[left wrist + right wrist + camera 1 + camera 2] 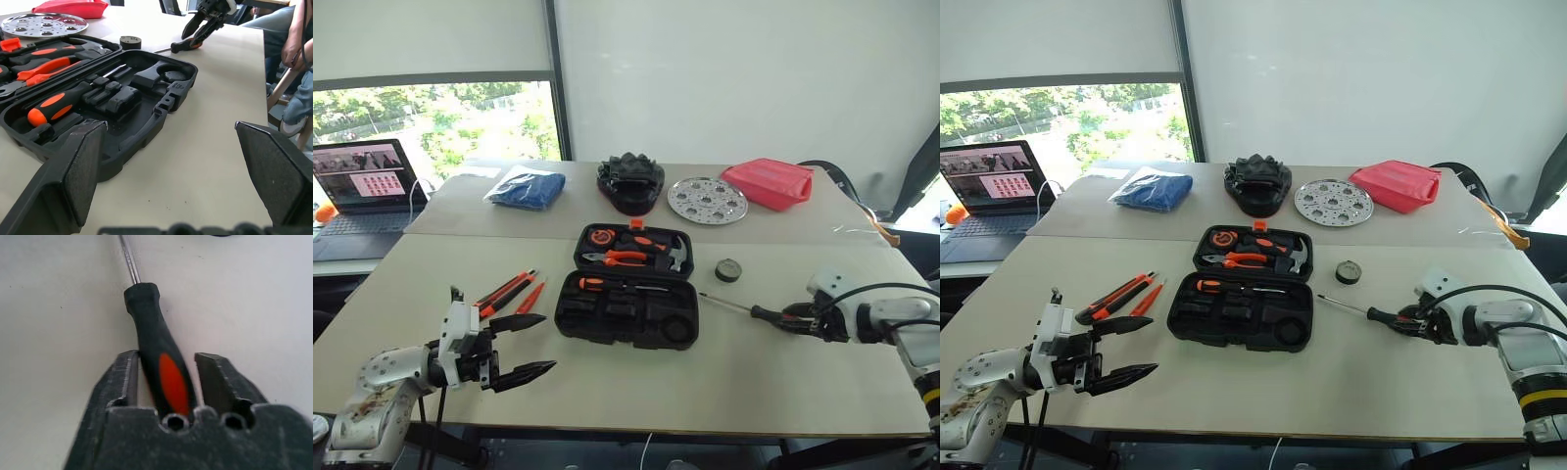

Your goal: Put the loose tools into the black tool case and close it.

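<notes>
Table [724, 382] holds open black case [628, 294], lid back, mid-table. Our left gripper [536, 346]: jaws spread, empty. Our right gripper [800, 318]: jaws closing around screwdriver [744, 308] handle, right of case. Step: grasping; next we lift, carry to recess. Shaft lies flat, tip pointing at case.

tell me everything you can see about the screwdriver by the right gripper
The screwdriver has a thin bare metal shaft and a black handle with an orange oval inset, plastic or rubber by its look. It lies flat on the pale table, right of the open black tool case, shaft tip pointing toward the case. The right gripper straddles the handle, one finger against it, a gap on the other side.
</notes>
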You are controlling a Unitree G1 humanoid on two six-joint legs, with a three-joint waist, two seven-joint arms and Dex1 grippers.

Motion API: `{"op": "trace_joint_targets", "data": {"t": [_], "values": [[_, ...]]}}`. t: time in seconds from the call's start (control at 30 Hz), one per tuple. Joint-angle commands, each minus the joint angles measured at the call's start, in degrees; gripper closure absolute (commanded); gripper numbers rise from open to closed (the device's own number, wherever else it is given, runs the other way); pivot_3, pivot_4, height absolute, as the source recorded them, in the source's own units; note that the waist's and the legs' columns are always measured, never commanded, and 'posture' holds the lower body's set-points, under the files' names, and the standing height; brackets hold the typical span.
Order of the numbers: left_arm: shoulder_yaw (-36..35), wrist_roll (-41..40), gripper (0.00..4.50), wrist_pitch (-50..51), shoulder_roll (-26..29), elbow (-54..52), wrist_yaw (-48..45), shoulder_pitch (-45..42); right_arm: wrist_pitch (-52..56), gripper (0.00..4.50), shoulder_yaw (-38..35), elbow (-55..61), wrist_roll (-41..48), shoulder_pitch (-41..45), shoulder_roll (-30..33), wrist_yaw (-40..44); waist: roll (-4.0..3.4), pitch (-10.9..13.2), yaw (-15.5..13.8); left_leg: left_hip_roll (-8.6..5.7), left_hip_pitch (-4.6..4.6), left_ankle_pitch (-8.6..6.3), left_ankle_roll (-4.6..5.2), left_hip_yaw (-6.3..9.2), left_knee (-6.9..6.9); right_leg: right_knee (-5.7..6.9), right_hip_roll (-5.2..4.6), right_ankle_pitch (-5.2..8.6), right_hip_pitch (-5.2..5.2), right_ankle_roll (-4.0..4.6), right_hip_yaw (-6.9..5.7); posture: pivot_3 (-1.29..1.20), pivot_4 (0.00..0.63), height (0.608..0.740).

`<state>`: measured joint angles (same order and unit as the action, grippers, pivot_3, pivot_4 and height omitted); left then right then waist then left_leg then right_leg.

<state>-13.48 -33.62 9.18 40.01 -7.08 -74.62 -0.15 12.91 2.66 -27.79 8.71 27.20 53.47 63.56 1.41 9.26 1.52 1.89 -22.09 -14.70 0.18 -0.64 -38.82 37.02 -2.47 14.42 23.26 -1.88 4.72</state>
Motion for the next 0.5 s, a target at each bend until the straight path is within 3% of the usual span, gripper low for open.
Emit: {"op": "trace_joint_targets", "data": {"t": [0.03, 0.2, 0.33, 0.5], "values": [[-0.28, -0.7, 0.0, -0.29, 0.69, -0.91, -0.14, -0.89, -2.91, 3.6, -0.3, -2.64, -1.15, 2.05, 0.05, 1.57, 0.0, 0.0, 0.19, -0.01, 0.0, 0.0, 0.0, 0.0, -0.01, 0.0, 0.0, 0.0, 0.0, 0.0, 0.0, 0.0, 0.15, 0.74], [-0.34, -0.74, 0.0, -0.29, 0.55, -1.37, 0.29, -0.46, -5.97, 3.6, -3.35, -2.17, 2.22, 2.28, 0.7, 6.62, -0.01, 0.01, 0.56, 0.0, -0.01, 0.0, 0.0, 0.01, 0.0, 0.0, -0.01, 0.0, 0.0, -0.01, 0.0, 0.0, 0.15, 0.74], [-1.28, -1.45, 0.0, 0.02, -0.14, -1.63, 1.82, 0.03, -4.99, 3.6, -8.48, 6.95, 9.79, 0.01, 3.49, 14.93, -0.16, 0.11, 0.68, -0.01, -0.03, 0.0, 0.0, 0.01, 0.0, 0.0, -0.03, 0.0, 0.01, -0.01, 0.02, 0.0, 0.15, 0.74], [-2.48, -2.5, 0.0, 0.36, -0.69, -0.89, 3.45, 0.82, 7.12, 3.6, -8.06, 19.9, 15.97, 2.63, 3.57, 15.75, -0.16, 0.14, 1.28, 0.06, 0.02, 0.0, 0.0, 0.03, 0.01, 0.04, 0.0, -0.01, 0.01, -0.01, 0.04, 0.0, 0.15, 0.74]]}}
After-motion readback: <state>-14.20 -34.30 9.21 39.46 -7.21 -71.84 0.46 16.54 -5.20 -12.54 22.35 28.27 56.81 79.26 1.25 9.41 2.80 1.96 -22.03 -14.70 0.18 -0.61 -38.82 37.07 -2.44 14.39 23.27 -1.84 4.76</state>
